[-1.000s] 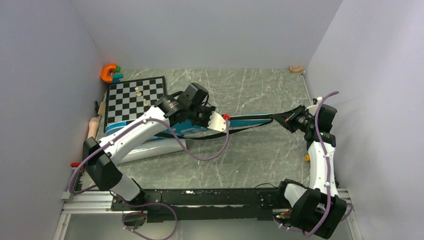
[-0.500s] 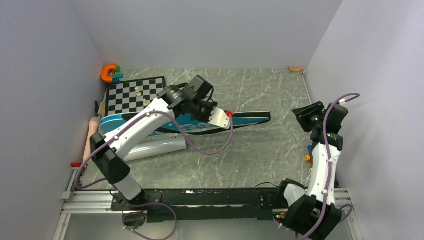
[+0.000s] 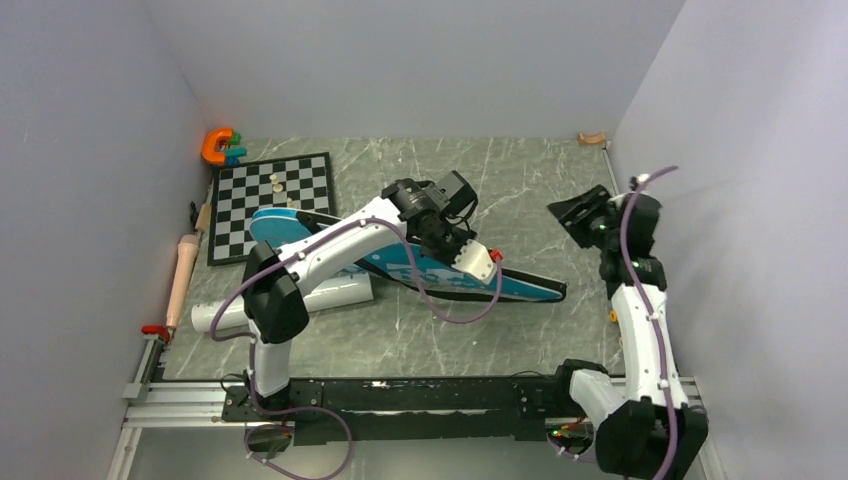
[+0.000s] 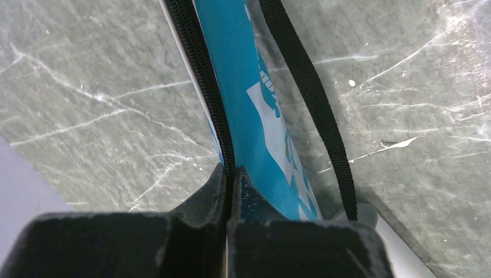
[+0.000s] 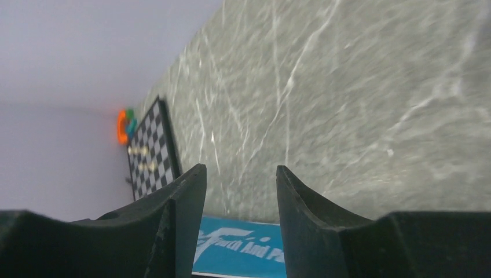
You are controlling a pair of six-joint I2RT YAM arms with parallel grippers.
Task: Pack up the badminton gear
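The blue racket-shaped bag lies slantwise across the table, wide end by the chessboard and narrow end towards the near right. My left gripper is shut on its black zip edge about midway along. In the left wrist view, the bag and its black strap run away from the left gripper. The pale-grey tube lies just near of the bag's wide end. My right gripper hangs open and empty above the table, right of the bag. Between its fingers the bag's lettering shows below.
A black-and-white chessboard with small pale pieces on it lies at the back left, with an orange and green toy behind it. A wooden rolling pin rests along the left wall. A small wooden piece sits in the far right corner.
My right gripper let go of the bag's narrow end, opened and rose slightly. My left arm swung the bag round, so its narrow end moved nearer and right.
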